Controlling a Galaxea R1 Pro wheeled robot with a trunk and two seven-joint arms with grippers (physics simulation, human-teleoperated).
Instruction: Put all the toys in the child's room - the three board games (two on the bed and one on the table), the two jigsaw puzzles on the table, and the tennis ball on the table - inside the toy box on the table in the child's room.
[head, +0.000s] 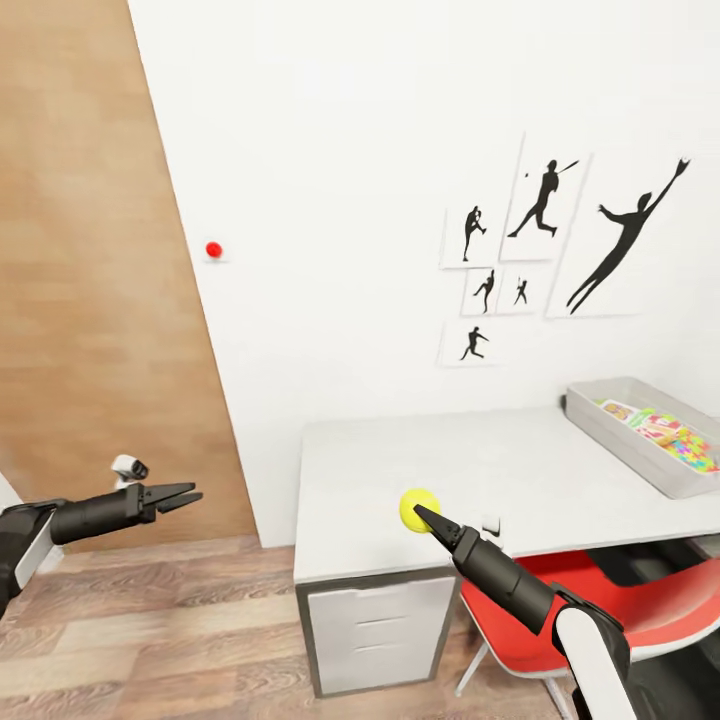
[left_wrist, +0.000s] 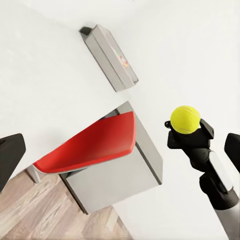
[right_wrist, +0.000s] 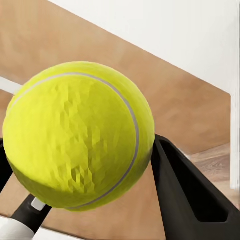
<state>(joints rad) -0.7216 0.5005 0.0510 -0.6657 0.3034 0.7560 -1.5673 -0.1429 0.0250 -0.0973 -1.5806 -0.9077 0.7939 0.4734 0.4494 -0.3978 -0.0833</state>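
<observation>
The yellow-green tennis ball hangs over the front part of the pale table, with my right gripper shut on it. In the right wrist view the ball sits close up between the dark fingers. The left wrist view shows the same ball at the right gripper's tip. The light grey toy box stands at the table's right end; a jigsaw puzzle and a printed board game lie inside. My left gripper hovers open over the floor, left of the table.
A red chair is tucked under the table beside the white drawer unit. A wood-panelled surface rises at the left. Black baseball silhouettes and a red dot mark the white wall. Plank floor lies below the left arm.
</observation>
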